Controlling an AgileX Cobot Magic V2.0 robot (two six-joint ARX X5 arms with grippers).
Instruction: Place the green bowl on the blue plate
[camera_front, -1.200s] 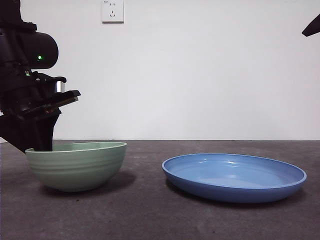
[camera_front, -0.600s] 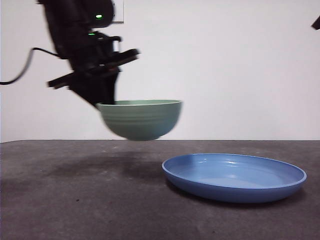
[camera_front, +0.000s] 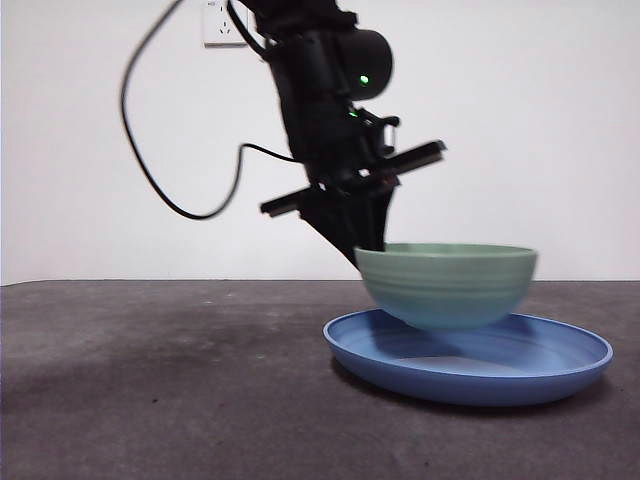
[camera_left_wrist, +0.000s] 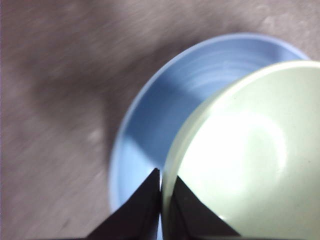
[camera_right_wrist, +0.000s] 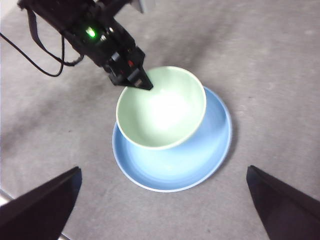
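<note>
- Carried across from its raised spot over bare table, the green bowl now hangs over the blue plate, its base low above the plate's floor; contact cannot be told.
- Left gripper has its jaws narrowly closed on the bowl's rim, one jaw inside, one outside.
- From those jaws the bowl extends level, with the plate directly beneath.
- Right gripper hangs high above, jaws spread wide, empty; bowl and plate lie between them, far below.
- Dark grey table surrounds the plate.
</note>
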